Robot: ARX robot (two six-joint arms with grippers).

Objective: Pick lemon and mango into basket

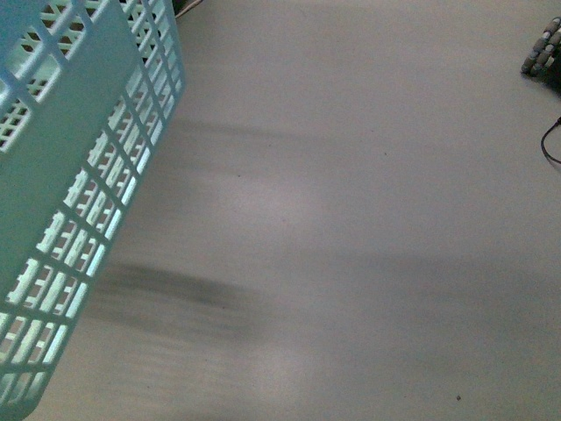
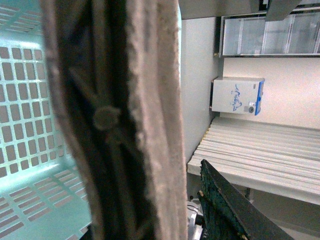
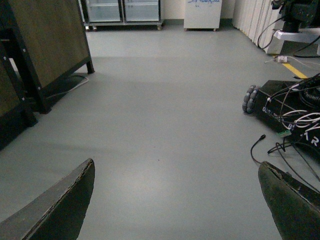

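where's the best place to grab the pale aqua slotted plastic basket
Probably the brown ribbed bail handle, taken across its width from above the open top. It is a narrow bar, slim enough to close around, while the basket has broad, flat slotted walls that offer no such hold.

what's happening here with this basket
The basket fills the left of the front view over a grey floor. Its brown handle runs right across the left wrist camera, so the left arm seems to be carrying it, though the grip is hidden. The right pincer is open and empty. No lemon or mango is in view.
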